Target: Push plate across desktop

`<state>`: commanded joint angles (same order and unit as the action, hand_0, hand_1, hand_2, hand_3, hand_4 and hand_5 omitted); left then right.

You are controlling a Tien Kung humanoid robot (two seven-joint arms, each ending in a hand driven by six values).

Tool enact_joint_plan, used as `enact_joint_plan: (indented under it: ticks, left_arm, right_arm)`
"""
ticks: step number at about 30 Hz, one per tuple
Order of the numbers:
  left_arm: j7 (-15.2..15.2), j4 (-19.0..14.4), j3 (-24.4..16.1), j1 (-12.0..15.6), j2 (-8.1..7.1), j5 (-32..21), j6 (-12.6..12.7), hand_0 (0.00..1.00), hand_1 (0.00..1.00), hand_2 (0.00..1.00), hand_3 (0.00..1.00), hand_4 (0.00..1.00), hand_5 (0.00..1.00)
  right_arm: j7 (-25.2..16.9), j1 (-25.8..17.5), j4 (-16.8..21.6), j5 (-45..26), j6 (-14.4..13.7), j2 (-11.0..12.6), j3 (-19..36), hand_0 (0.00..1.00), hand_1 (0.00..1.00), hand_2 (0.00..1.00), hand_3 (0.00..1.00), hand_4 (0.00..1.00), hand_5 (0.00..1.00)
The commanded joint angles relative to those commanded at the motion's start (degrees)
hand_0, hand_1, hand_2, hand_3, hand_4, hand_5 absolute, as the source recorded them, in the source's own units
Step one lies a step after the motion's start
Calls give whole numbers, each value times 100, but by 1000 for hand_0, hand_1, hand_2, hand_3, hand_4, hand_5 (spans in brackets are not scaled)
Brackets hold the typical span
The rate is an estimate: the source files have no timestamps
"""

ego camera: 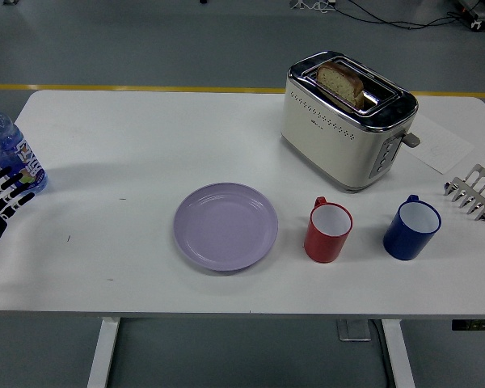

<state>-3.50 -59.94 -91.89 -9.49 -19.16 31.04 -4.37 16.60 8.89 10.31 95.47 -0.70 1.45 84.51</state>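
A round lilac plate lies flat near the middle of the white table, toward the front edge. My left hand shows at the far left edge with its fingers spread, empty, just in front of a water bottle and far to the left of the plate. My right hand is out of view.
A water bottle stands at the left edge. A red mug sits right of the plate, a blue mug further right. A cream toaster with bread stands at the back right. A metal rack and paper lie at the right edge.
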Motion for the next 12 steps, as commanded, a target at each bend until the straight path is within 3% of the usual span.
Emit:
enact_joint_plan:
  ticks: [12]
  left_arm:
    - [85,-71,-115,65,19,0,-4,627,668,663,639,495,990]
  right_arm:
    - [-13,38,0,153,1,5,96,639,620,658,586,376,177]
